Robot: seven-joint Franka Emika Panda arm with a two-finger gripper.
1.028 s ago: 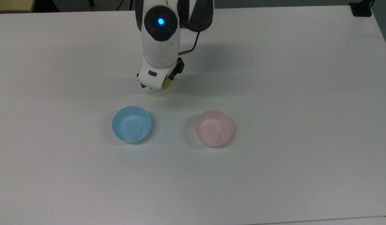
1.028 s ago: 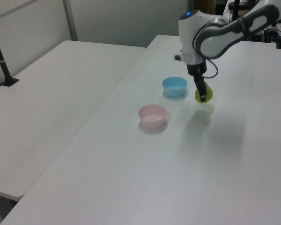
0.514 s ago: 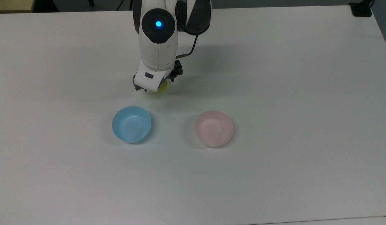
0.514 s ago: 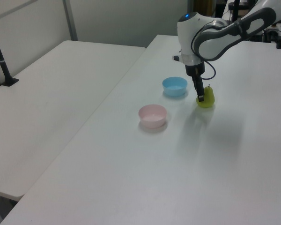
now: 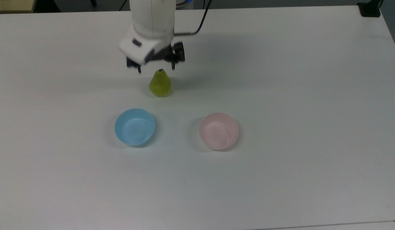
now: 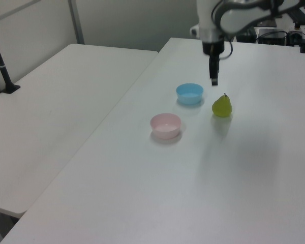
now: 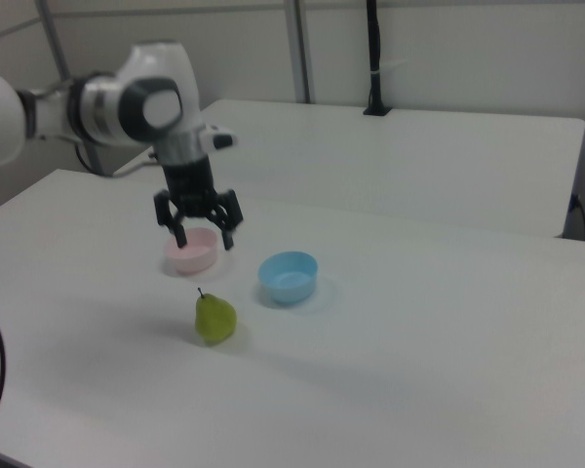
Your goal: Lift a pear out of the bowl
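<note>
Since the earlier frames the two-finger gripper (image 7: 199, 232) has let go and risen, fingers spread and empty above the small yellow-green pear (image 5: 160, 84). That pear stands upright on the white table (image 5: 296, 95), stem up, beside the light blue plastic bowl (image 5: 135, 127) and apart from the pale pink round bowl (image 5: 219, 131). I judge it deliberately set down outside both bowls.

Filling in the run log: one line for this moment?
gripper: open, above pear | pear: upright on table, released | pink bowl: empty | blue bowl: empty
</note>
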